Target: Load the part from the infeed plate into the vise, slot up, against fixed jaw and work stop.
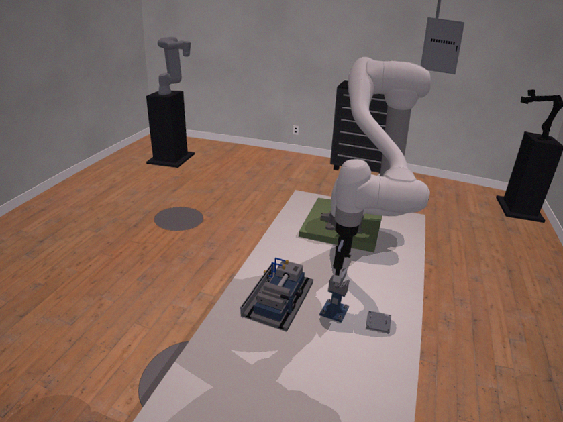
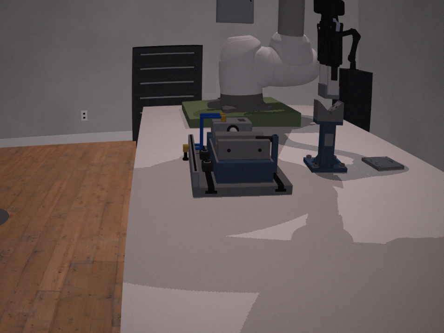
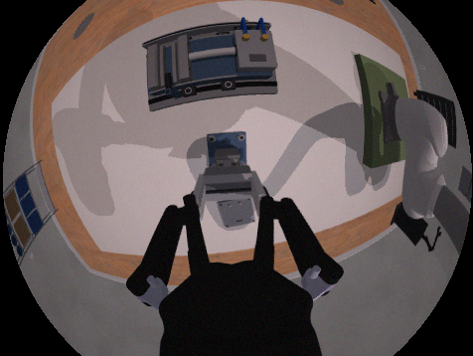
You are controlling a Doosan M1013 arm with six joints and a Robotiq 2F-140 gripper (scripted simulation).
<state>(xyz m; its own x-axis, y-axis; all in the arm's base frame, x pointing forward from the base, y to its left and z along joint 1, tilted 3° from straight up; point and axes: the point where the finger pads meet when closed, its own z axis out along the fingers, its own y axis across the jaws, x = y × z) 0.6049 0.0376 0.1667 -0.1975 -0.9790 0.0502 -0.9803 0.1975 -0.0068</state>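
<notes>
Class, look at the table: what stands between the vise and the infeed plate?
The blue V-block stands between the vise and infeed plate, clearest in the exterior view.
</notes>
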